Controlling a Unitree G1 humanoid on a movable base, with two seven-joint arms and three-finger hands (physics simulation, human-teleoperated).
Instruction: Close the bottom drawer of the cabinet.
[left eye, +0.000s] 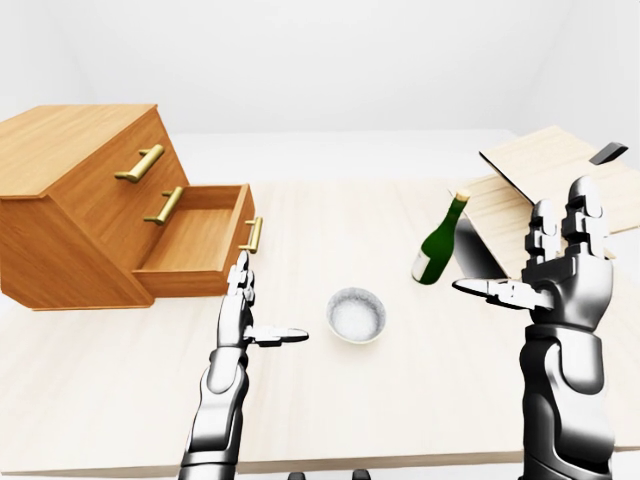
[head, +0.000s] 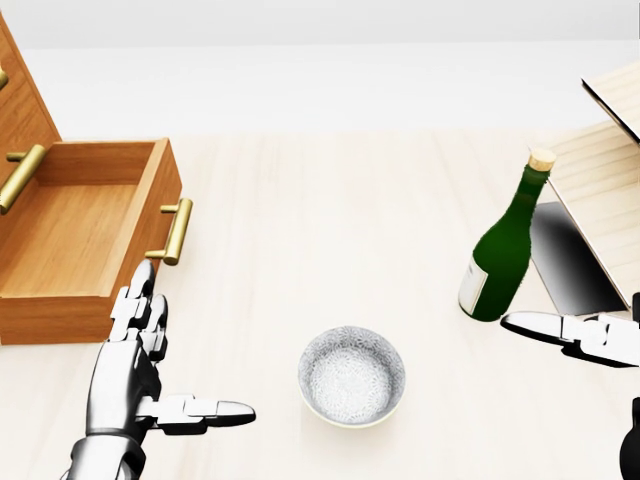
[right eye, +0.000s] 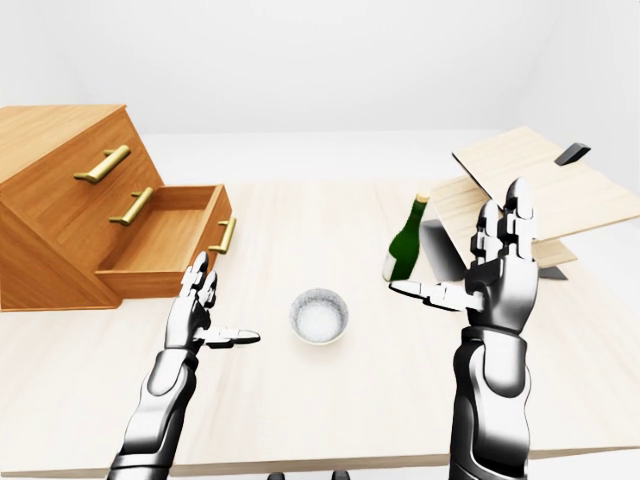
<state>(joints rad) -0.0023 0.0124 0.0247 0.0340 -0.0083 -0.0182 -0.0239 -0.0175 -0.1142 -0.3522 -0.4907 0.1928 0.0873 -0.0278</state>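
In the head view the cabinet (left eye: 85, 200) is cut off at the left edge, so only part of its slanted face and the pulled-out bottom drawer (head: 80, 235) show. The two eye views show more of it, though still cut off at the left edge, standing at the left of the pale wooden desk (left eye: 330, 400). That drawer stands open, its inside bare, with a brass handle (head: 175, 232) on its face. Two more brass handles sit on the slanted face above it.

The right hand (left eye: 560, 265) is mostly out of the head view; only one finger and a bit of the palm reach in at the right edge. In the eye views it is raised, fingers spread wide and upright, holding nothing. It partly covers the light wooden boards (left eye: 560, 170) at the desk's right, whose lower parts are hard to make out.

The left hand (head: 135, 365) stands just below the drawer's near corner, fingers (head: 140, 295) pointing up toward the handle and thumb out to the right. It is wide open and empty. Whether the fingertips touch the drawer face cannot be told.

Bare desk lies between the drawer face and the desk's middle. A white bowl (head: 352, 376) sits near the middle, to the right of the left hand and apart from it. A green bottle (head: 505, 245) with a cork stands further right, leaning, near the right hand.
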